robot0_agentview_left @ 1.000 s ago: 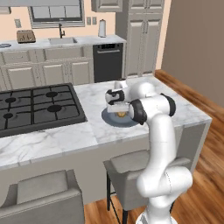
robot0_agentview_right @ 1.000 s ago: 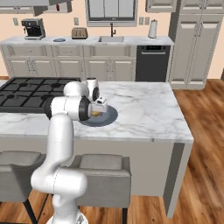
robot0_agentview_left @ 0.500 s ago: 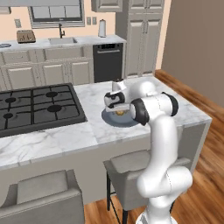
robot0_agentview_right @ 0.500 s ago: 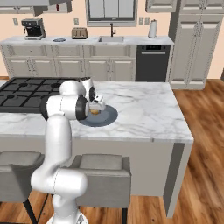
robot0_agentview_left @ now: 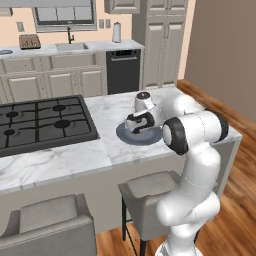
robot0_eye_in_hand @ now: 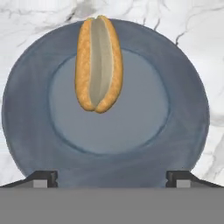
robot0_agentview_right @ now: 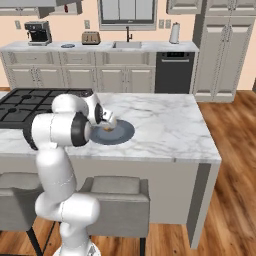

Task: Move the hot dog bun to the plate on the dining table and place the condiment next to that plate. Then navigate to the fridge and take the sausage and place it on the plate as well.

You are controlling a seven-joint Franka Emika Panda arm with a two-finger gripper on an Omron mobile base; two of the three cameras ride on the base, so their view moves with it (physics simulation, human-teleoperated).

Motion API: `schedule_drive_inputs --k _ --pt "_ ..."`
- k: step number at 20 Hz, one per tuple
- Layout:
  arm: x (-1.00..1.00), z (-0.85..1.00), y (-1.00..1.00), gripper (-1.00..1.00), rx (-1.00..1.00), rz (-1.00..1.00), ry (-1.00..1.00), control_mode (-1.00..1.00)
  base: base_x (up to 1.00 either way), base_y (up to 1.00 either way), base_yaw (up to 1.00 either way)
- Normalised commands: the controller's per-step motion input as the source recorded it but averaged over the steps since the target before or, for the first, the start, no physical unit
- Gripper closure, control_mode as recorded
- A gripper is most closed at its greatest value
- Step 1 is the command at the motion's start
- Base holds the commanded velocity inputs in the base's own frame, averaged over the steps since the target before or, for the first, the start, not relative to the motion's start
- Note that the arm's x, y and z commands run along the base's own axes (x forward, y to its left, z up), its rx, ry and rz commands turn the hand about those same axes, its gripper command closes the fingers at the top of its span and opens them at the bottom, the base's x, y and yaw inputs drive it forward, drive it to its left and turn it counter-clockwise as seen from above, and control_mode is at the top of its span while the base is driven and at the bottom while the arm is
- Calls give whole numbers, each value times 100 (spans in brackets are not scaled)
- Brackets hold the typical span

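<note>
Bun on the plate, end effector spread above it.

Left base view: the white arm bends over the marble bench (robot0_agentview_left: 125, 150), its end effector (robot0_agentview_left: 136, 124) low over the slate plate (robot0_agentview_left: 131, 136), which lies to the right of the black cooktop (robot0_agentview_left: 45, 122); the bun is hidden behind the hand here. Right base view: the plate (robot0_agentview_right: 122, 132) lies on the bench (robot0_agentview_right: 165, 130) near its front edge, and a bit of the golden bun (robot0_agentview_right: 108, 128) peeks out under the end effector (robot0_agentview_right: 106, 121). Hand view: the hot dog bun (robot0_eye_in_hand: 99, 63) lies split side up on the plate (robot0_eye_in_hand: 175, 131), reaching from the rim toward the middle; the two dark fingertips (robot0_eye_in_hand: 41, 178) stand wide apart at the bottom, touching nothing.
</note>
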Motion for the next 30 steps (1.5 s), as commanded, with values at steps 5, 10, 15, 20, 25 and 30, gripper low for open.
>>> schedule_drive_inputs --k 5,10,15,20,25,30 --pt "-84 71 -6 -100 0 0 -9 -100 0 0 0" --pt "-69 90 -18 -100 0 0 -4 -100 0 0 0" --pt "-55 100 -26 -100 0 1 -1 -100 0 0 0" --pt "-66 97 -17 -100 0 3 -5 -100 0 0 0" --pt "-83 89 -2 -100 0 4 -10 -100 0 0 0" --pt "-96 69 0 -100 0 7 -10 -100 0 0 0"
